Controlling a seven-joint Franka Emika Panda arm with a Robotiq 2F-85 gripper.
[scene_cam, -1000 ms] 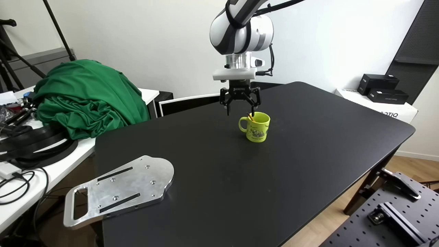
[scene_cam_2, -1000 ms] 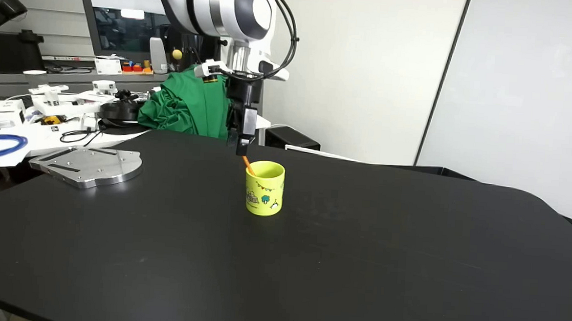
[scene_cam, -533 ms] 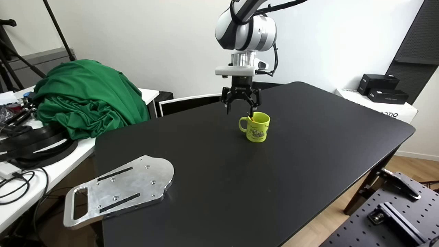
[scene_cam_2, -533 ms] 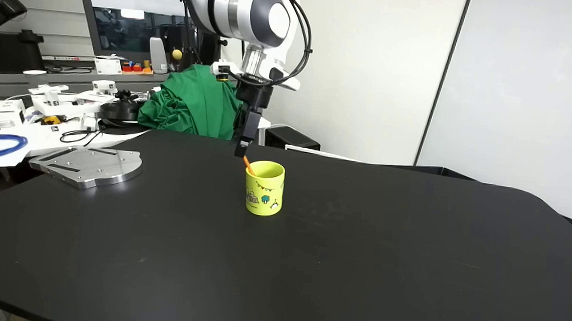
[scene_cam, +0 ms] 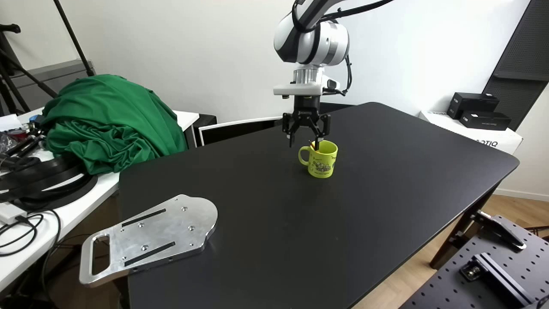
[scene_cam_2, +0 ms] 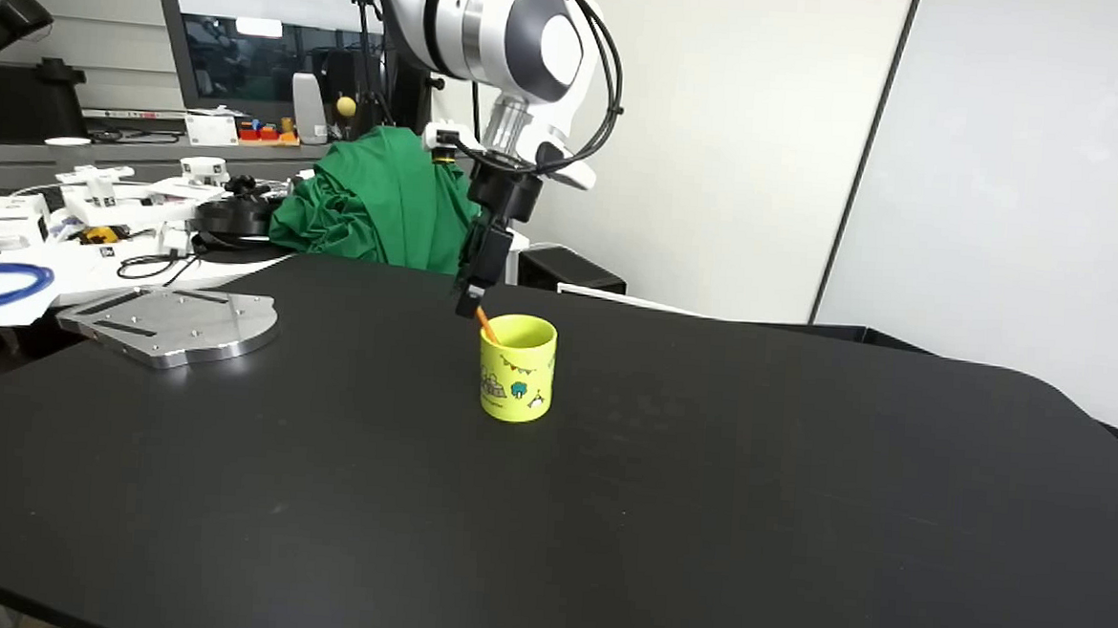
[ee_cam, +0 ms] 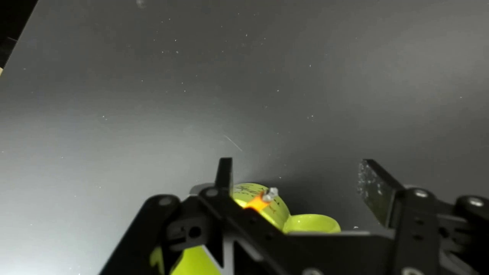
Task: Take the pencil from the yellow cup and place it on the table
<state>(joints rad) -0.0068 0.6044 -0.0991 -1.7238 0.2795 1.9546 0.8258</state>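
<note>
Gripper (ee_cam: 298,180) is spread wide, nothing gripped; toward eight o'clock from mid-gap in the wrist view, the pencil (ee_cam: 259,202) is seen, tilted in the cup (scene_cam_2: 518,374), so centring seems called for.

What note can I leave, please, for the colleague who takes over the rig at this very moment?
Fingers: open, wide apart, nothing gripped.
Pencil: leaning in the cup, upper end sticking out. In the wrist view it shows between the fingers, nearer the one on the picture's left; whether they touch is unclear.
Cup: upright on the table.
Done: fingers are placed around the pencil's end; no grasp yet.
Left: close on the pencil, lift it clear of the cup, lay it on the table, release.
</note>
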